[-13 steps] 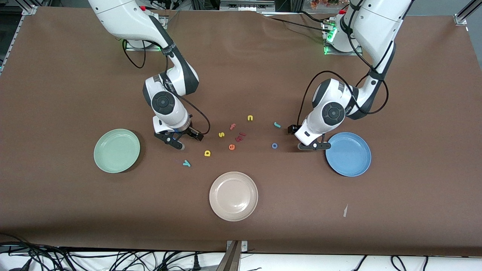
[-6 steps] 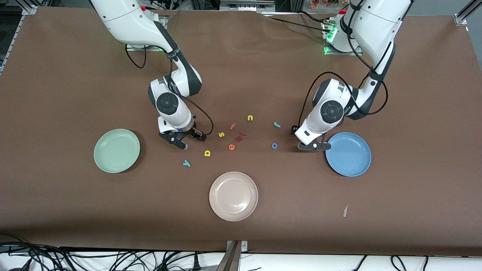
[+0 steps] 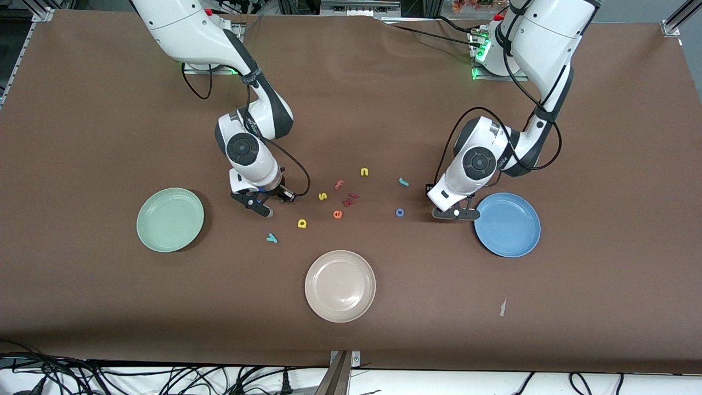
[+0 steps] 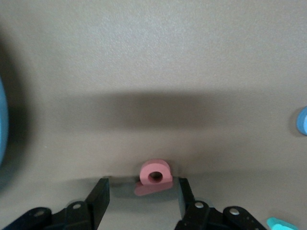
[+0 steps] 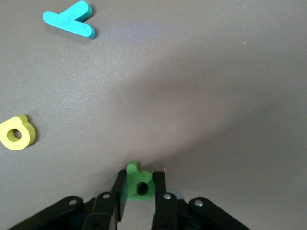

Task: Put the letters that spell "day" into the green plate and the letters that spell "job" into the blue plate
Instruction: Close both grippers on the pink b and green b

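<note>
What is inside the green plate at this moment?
Nothing can be seen in the green plate. No arm covers it. The olive-green a sits between the right gripper's fingers on the table.

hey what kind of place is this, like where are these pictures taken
Most likely a robotics lab bench. Two white robot arms are bolted along one edge of a brown-covered table, cables trail along the table's edges, and aluminium framing shows at the corners. The foam letters and plastic plates, like the beige plate, look like test props.
</note>
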